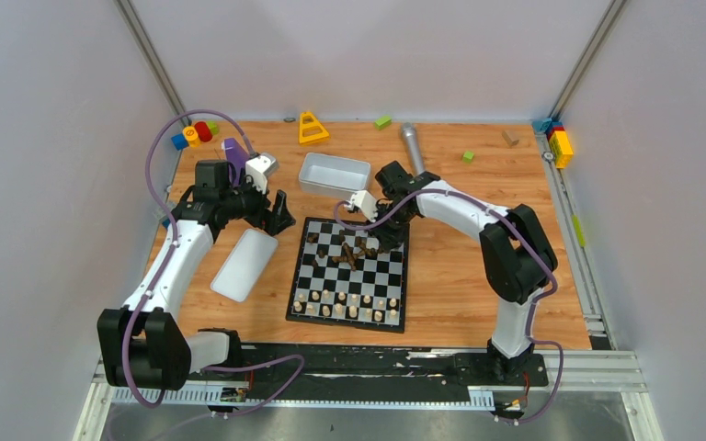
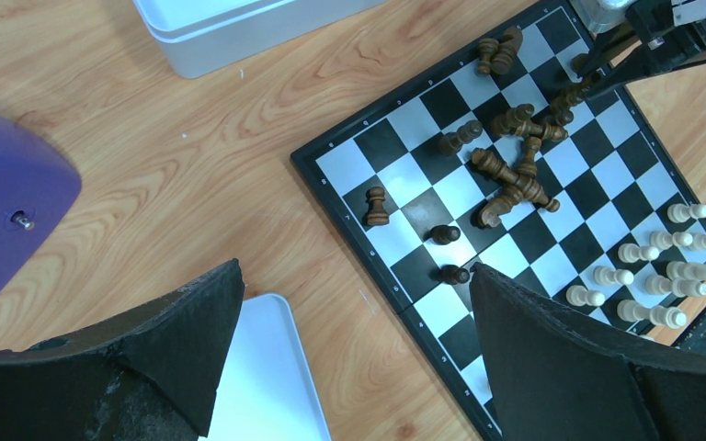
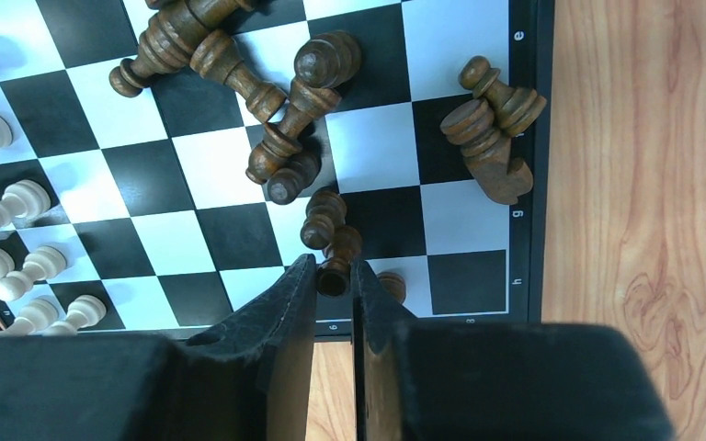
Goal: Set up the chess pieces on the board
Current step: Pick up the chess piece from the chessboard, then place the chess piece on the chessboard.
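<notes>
While its two black padded fingers [image 3: 294, 303] pinched in from either side, the right tool [image 3: 335, 268] was closed on one small dark brown turned-wood chessman [image 3: 335, 257], low over the black-and-white checkered board [image 3: 533, 138] and close to its thin black border. A second dark piece [image 3: 322, 216] lay touching the gripped one, and another [image 3: 392, 287] showed just beside the right-hand finger.

The grip looked slight: the piece was round, smooth and far narrower than the pads, so it could twist or squirt out on lifting. The touching neighbour might be dragged along or sent rolling. A sideways move at that height could also plough into the heap of toppled dark brown chessmen [image 3: 280, 138], whose lathe-turned bodies would roll freely on the slick board.

The pale beige wooden chessmen [image 3: 18, 202] stood in rows at the opposite end, apparently already placed; a stray roller could upset them.

The left tool [image 2: 354, 276] hung with its jaws wide apart and nothing between them, over the grained wooden bench [image 2: 193, 165] beside the board's corner. A flat white plastic lid [image 2: 267, 367] lay beneath it, and a white rectangular tray [image 2: 239, 37] was further off.
</notes>
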Tool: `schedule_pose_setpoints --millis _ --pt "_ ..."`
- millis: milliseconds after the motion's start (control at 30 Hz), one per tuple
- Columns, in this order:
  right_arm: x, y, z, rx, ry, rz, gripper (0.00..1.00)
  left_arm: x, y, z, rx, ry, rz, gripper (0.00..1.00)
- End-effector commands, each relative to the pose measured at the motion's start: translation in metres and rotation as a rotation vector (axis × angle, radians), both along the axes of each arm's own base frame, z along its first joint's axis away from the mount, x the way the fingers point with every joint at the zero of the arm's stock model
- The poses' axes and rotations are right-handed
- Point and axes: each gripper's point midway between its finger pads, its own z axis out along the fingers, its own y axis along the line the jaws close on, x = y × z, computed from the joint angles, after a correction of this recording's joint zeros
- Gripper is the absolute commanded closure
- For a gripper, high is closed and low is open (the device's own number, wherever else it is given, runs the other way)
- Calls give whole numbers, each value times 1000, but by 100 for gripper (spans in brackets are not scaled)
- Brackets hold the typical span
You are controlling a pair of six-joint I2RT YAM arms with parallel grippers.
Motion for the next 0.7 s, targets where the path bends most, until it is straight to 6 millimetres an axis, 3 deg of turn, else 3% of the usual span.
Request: schedule_pose_setpoints --millis 0,300,467,667 --pt "17 9 12 16 -66 19 91 1 -2 11 1 -49 -24 0" --pt "44 6 28 11 -134 -42 97 0 -2 12 -1 -51 -25 0" --pt "59 -5 26 -18 -149 -90 98 0 -2 13 -1 -54 -26 0" --pt "62 -20 23 -48 -135 -120 98 0 -3 12 -3 -52 -28 0"
